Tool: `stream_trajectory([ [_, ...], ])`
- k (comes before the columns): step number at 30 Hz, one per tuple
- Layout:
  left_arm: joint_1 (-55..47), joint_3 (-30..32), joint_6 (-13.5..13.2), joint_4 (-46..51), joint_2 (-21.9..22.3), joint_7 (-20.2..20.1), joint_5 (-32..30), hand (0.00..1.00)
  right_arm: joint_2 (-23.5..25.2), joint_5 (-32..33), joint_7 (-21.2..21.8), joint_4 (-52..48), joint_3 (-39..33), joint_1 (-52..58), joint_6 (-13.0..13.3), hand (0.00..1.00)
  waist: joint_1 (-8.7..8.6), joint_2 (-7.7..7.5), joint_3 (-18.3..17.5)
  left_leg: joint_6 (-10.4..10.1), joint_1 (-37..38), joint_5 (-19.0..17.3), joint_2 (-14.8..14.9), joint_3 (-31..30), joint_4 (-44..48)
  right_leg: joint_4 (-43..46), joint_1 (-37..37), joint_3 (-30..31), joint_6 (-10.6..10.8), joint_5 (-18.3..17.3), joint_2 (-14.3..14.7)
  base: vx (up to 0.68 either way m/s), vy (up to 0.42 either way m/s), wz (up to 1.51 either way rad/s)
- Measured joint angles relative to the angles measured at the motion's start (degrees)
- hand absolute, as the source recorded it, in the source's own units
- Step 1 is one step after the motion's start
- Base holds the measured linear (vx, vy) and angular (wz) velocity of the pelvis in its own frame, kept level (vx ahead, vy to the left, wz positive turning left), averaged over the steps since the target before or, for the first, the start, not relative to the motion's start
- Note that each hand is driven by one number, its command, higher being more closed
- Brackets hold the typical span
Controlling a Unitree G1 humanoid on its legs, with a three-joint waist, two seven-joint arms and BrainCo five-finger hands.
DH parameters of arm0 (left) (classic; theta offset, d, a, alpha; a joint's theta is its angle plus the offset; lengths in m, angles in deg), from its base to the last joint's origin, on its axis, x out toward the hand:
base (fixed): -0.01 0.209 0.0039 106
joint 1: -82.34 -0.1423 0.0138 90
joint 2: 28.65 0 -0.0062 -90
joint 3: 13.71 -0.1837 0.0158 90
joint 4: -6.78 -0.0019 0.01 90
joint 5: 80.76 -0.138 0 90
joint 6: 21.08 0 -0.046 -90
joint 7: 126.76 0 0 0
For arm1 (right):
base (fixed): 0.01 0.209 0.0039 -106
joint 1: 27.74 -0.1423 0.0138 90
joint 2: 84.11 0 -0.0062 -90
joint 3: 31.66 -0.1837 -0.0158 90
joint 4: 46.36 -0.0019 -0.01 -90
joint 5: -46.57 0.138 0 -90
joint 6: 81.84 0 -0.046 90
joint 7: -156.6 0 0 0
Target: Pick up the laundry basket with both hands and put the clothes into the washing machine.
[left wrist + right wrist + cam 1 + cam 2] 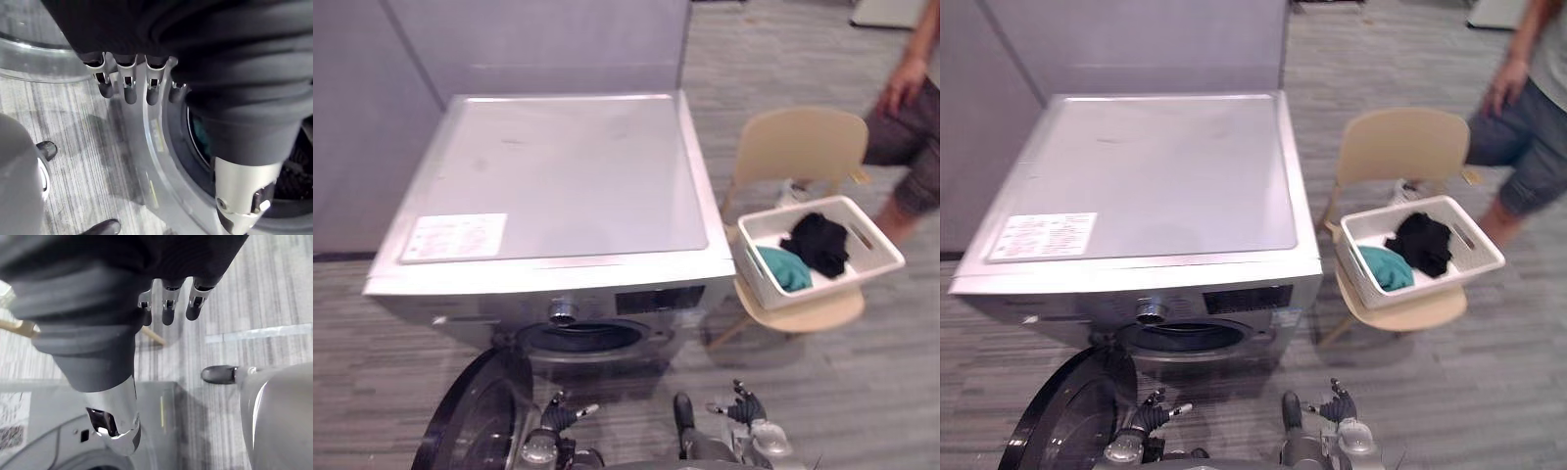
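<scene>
A white laundry basket (806,294) sits on a beige chair (800,147) to the right of the washing machine (558,176). A black garment (819,242) and a teal garment (785,266) lie in it. The machine's round drum opening (582,338) faces me, and its door (475,411) is swung open at the lower left. My left hand (128,90) hangs low over the door's ring (161,161), fingers straight and holding nothing. Near the machine's front corner, low over the floor, my right hand (167,313) is relaxed and holds nothing. Both hands are well away from the basket.
A person (911,127) stands behind the chair at the far right. The machine's flat grey top fills the middle, with grey partition walls behind it. Striped grey floor lies between the machine's front and the chair.
</scene>
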Motion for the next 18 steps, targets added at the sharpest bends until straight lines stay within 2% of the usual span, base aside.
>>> stream_trajectory([
  [1,0.49,-0.25,0.1,0.0,-0.4,0.0,0.0,0.0,0.09,0.01,0.0,-0.03,0.02,-0.79,0.02,0.0,-0.28,0.71,0.46,-0.21,0.4,-0.12,1.19,2.16,0.46,2.85,-1.09,-8.22,-2.59,-1.84,-0.99,0.1,-0.007,-1.54],
  [2,1.22,-0.43,0.46,0.01,-1.18,-0.01,-0.01,0.0,0.29,0.02,0.0,-0.08,0.14,-1.12,0.04,0.0,-0.41,1.1,0.88,-0.27,1.75,-0.14,2.07,5.23,0.9,7.13,-2.58,-17.91,-4.93,-2.09,-2.42,0.16,-0.019,-1.5],
  [4,2.25,-0.37,0.75,-0.02,-1.51,0.03,-0.01,0.0,-0.22,0.12,-0.12,-0.47,0.08,-1.25,0.19,0.0,-0.52,0.88,0.86,-0.71,4.93,-0.35,2.55,9.3,1.67,11.49,-2.8,-27.97,-5.47,-1.88,-2.39,0.16,-0.074,-1.59],
  [5,2.55,-0.39,0.75,-0.01,-1.38,0.03,-0.01,0.0,-0.48,0.34,-0.27,-0.81,0.14,-1.23,0.32,0.0,-0.8,1.1,0.99,-0.75,5.81,-0.33,2.75,10.78,2.34,12.57,-3.11,-30.46,-6.51,-2.29,-2.28,0.18,-0.145,-2.05],
  [6,2.74,-0.38,0.73,-0.02,-0.95,0.0,-0.01,0.0,-0.99,0.54,-0.75,-1.43,0.57,-1.29,0.84,0.0,-1.76,1.23,1.05,-1.14,7.75,-0.11,2.67,14.55,4.37,14.68,-3.6,-35.28,-9.41,-4.29,-2.04,0.21,-0.189,-2.19],
  [7,2.48,-0.33,0.73,-0.02,-0.66,0.0,0.02,0.0,-1.33,0.54,-0.81,-1.76,0.87,-1.61,1.05,0.0,-1.8,1.43,1.18,-1.14,9.66,-0.1,2.5,17.27,5.17,16.04,-3.81,-37.82,-12.25,-6.38,-1.63,0.18,-0.164,-2.45],
  [8,2.27,0.84,2.29,-0.9,-0.52,0.81,0.83,0.0,-1.6,0.54,-0.87,-1.8,1.17,-1.97,1.03,0.0,-1.78,1.44,1.08,-1.15,11.31,-0.1,1.99,19.25,5.42,17.36,-3.69,-40.64,-15.02,-10.07,-1.87,0.22,-0.134,-2.39],
  [9,0.43,0.73,2.58,-2.89,-0.79,0.59,0.73,0.0,-2.21,0.55,-0.85,-1.94,1.11,-1.95,1.03,0.0,-2.72,2.11,0.95,-1.55,12.83,-0.35,0.73,22.1,6.16,21.56,-3.53,-44.84,-10.39,-16.82,-3.49,0.31,-0.08,-2.32],
  [10,-1.35,0.7,3.04,-2.9,-1.19,0.71,0.78,0.0,-2.25,0.6,-0.82,-1.83,1.05,-1.68,0.97,0.0,-2.82,2.47,0.89,-2.17,13.33,-0.73,1.5,23.68,8.02,25.27,-3.92,-46.87,-9.7,-18.81,-4.56,0.33,-0.061,-2.03],
  [11,-2.15,0.77,3.59,-2.98,-1.58,0.74,0.85,0.0,-2.15,0.74,-0.81,-1.79,1.07,-1.53,0.91,0.0,-2.75,2.52,0.97,-3.18,13.31,-1.35,2.26,24.19,10.93,26.75,-4.74,-45.53,-9.57,-19.36,-4.11,0.36,-0.043,-1.82],
  [12,-3.57,1.75,4.97,-4.22,-2.02,0.71,1.38,0.0,-2.07,1.01,-0.64,-1.73,1.34,-0.98,0.74,0.0,-2.09,2.77,1.21,-4.12,13.08,-1.21,6.1,24.58,20.15,27.83,-4.98,-41.24,-9.79,-20.36,-1.67,0.37,-0.045,-1.74],
  [13,-6.13,2.57,5.48,-4.71,-2.08,0.53,2.02,0.0,-1.8,1.1,-0.51,-1.67,2.67,-0.98,0.75,0.0,-1.68,2.92,1.31,-1.3,11.75,-0.93,11.41,22.76,31.76,27.05,-3.87,-37.81,-9.86,-20.85,0.74,0.36,-0.04,-1.65],
  [14,-7.39,2.79,5.65,-4.71,-2.08,0.51,2.32,0.0,-1.19,1.14,-0.52,-1.55,2.88,-1.18,0.8,0.0,-1.71,3.16,1.68,0.89,9.95,-2.46,13.59,20.32,38.22,26.4,-2.85,-36.46,-9.83,-21.05,1.97,0.31,-0.049,-1.37],
  [15,-8.57,5.47,6.53,-4.73,-2.2,-0.51,4.47,0.0,-1.03,1.54,-0.63,0.3,2.88,-2.26,0.94,0.0,-1.28,2.69,2.81,1.9,3.82,-5.14,14.32,10.99,45.98,24.86,-0.58,-33.46,-10.04,-21.26,3.54,0.18,-0.051,-1.14],
  [16,-9.86,5.54,6.16,-4.46,-1.8,-0.63,4.67,0.0,-0.82,1.88,-0.55,1.94,2.89,-2.76,0.91,0.0,-0.3,2.16,3.1,0.29,-2.11,-6.92,11.15,1.67,46.73,23.11,1.09,-30.94,-9.32,-20.86,4.28,0.12,-0.042,-1.13],
  [17,-10.15,5.46,6.31,-4.27,-1.9,-1.34,4.74,0.0,-0.7,2.14,-0.5,2.4,2.91,-2.77,0.94,0.0,0.45,2.07,3.14,0.4,-4.19,-7.63,9.47,-2.14,45.53,21.8,2.15,-29.92,-8.68,-20.38,4.67,0.05,-0.024,-1.04],
  [18,-11.18,4.95,6.26,-4.53,-1.67,-1.76,5.32,0.0,0.15,2.26,-0.44,2.77,2.73,-3.18,0.98,0.0,1.54,1.57,3.65,0.73,-8.38,-7.82,7.01,-7.69,40.15,18.97,4.51,-27.64,-6.61,-19.06,5.74,0.05,-0.026,-0.69],
])
